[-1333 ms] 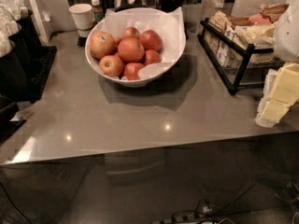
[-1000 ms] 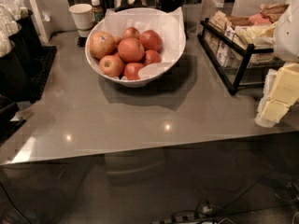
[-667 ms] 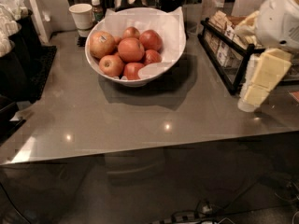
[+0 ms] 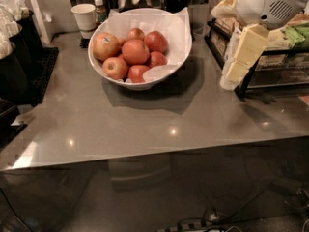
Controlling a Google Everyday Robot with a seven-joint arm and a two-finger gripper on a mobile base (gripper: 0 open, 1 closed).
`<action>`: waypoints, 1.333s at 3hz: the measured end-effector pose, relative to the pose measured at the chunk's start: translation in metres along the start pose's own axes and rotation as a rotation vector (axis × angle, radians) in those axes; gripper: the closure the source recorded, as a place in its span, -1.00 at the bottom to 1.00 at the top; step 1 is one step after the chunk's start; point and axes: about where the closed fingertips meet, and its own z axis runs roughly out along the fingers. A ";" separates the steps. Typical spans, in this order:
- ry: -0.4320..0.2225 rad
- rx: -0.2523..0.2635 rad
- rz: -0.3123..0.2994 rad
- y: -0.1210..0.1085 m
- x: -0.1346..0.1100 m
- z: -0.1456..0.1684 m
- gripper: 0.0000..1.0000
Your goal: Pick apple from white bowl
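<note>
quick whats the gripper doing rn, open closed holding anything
gripper: open, holding nothing; at the right by the wire rack, apart from the white bowl. the apple lies in that bowl.

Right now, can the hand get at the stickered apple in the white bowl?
Probably yes: the apple lies uncovered, left in the white bowl; the hand, right of the bowl, must cross above it.

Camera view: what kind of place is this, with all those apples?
Probably a snack counter in an office break room or café. A white bowl of apples sits on a grey counter, with a paper cup behind it and a wire rack of packets. The robot's hand hangs by that rack.
</note>
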 end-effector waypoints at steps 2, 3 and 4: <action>-0.038 0.077 0.042 -0.009 -0.004 0.011 -1.00; -0.116 0.154 0.040 -0.052 -0.030 0.034 -1.00; -0.116 0.157 0.044 -0.051 -0.030 0.034 -1.00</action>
